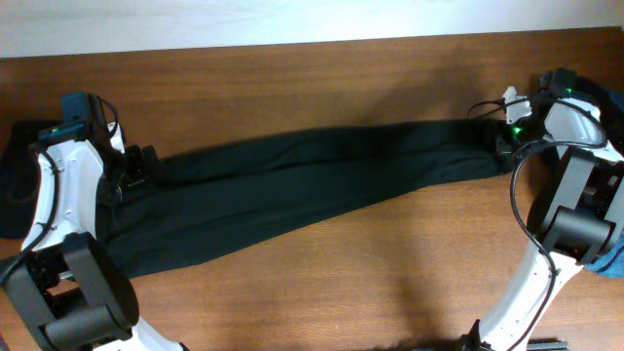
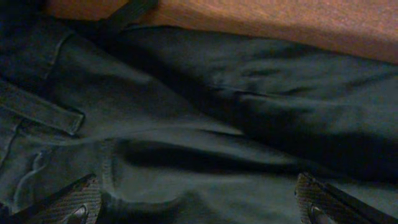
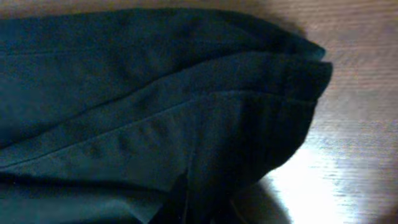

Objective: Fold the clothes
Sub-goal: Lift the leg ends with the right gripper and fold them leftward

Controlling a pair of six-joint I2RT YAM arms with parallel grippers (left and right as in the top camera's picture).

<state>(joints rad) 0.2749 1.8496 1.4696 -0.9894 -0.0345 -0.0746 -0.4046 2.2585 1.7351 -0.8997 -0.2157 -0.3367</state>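
A long pair of black trousers [image 1: 312, 180] lies stretched across the wooden table [image 1: 292, 78], waist at the left and leg ends at the right. My left gripper [image 1: 146, 164] hovers over the waist end, open. In the left wrist view its textured fingertips [image 2: 79, 200] stand wide apart over the waistband and belt loop [image 2: 43, 109]. My right gripper [image 1: 499, 139] is at the leg ends. In the right wrist view the layered hems [image 3: 273, 68] fill the frame and dark fabric bunches around the shut jaws at the bottom edge.
Another black garment [image 1: 18, 180] lies heaped at the far left edge behind the left arm. A blue piece [image 1: 609, 261] sits at the right edge beside the right arm's base. Bare wood runs along the back and front of the table.
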